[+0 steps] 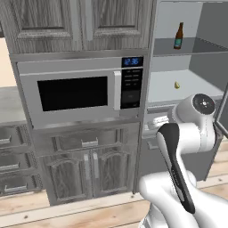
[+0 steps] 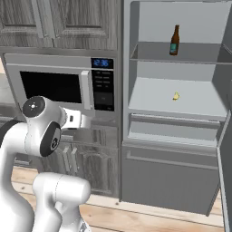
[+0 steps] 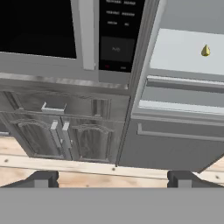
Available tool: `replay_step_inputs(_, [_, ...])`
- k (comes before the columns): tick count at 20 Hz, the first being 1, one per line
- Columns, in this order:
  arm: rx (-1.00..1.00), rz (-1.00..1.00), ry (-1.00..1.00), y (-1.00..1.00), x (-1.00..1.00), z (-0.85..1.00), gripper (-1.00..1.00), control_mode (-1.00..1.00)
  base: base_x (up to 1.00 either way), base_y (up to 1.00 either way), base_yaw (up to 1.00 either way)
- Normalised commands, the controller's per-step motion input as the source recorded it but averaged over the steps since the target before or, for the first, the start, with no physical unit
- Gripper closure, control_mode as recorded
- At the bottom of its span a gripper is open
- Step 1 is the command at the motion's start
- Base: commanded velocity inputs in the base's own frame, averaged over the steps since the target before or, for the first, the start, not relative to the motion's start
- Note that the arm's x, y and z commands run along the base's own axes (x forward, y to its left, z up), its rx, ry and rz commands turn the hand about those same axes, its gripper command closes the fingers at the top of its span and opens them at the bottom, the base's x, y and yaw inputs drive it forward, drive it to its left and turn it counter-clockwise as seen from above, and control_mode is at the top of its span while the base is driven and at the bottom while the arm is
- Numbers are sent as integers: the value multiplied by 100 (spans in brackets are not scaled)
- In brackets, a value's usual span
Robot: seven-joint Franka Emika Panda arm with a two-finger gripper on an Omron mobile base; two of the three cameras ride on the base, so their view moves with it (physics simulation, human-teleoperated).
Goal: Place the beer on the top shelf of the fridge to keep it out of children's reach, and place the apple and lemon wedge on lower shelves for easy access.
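Observation:
The fridge point(image 2: 167, 181) stands open on the right. The beer point(image 1: 178, 36) point(image 2: 174, 41), a brown bottle with a teal label, stands upright on the top shelf point(image 1: 198, 48) point(image 2: 199, 53). One level down, the lemon wedge point(image 1: 177, 84) point(image 2: 176, 96) point(image 3: 205, 50) rests on a pale lower shelf point(image 2: 199, 102) point(image 3: 175, 54). The apple is out of view. My gripper point(image 3: 113, 178) is open, its fingertips point(image 3: 41, 178) wide apart with nothing between them. It hangs in front of the cabinets, below and left of the lemon's shelf.
A microwave point(image 1: 71, 91) point(image 2: 50, 86) with a blue clock sits left of the fridge, over wooden cabinet doors point(image 3: 65, 140). The fridge door point(image 2: 224, 172) hangs open at the far right. Drawer fronts point(image 3: 175, 131) lie under the lemon's shelf.

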Motion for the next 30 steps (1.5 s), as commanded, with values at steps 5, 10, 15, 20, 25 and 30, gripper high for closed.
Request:
replay_step_inputs(5, [0,0,0,0,0,0,-100,100,0,100,10])
replay_step_inputs(10, [0,0,0,0,0,0,-100,100,2,100,8])
replay_step_inputs(15, [0,0,0,0,0,0,-100,100,11,100,7])
replay_step_inputs(20, [0,0,0,0,0,0,-100,100,-7,100,4])
replay_step_inputs(25, [0,0,0,0,0,0,-100,100,13,100,21])
replay_step_inputs(30, [0,0,0,0,0,0,-100,100,20,96,54])
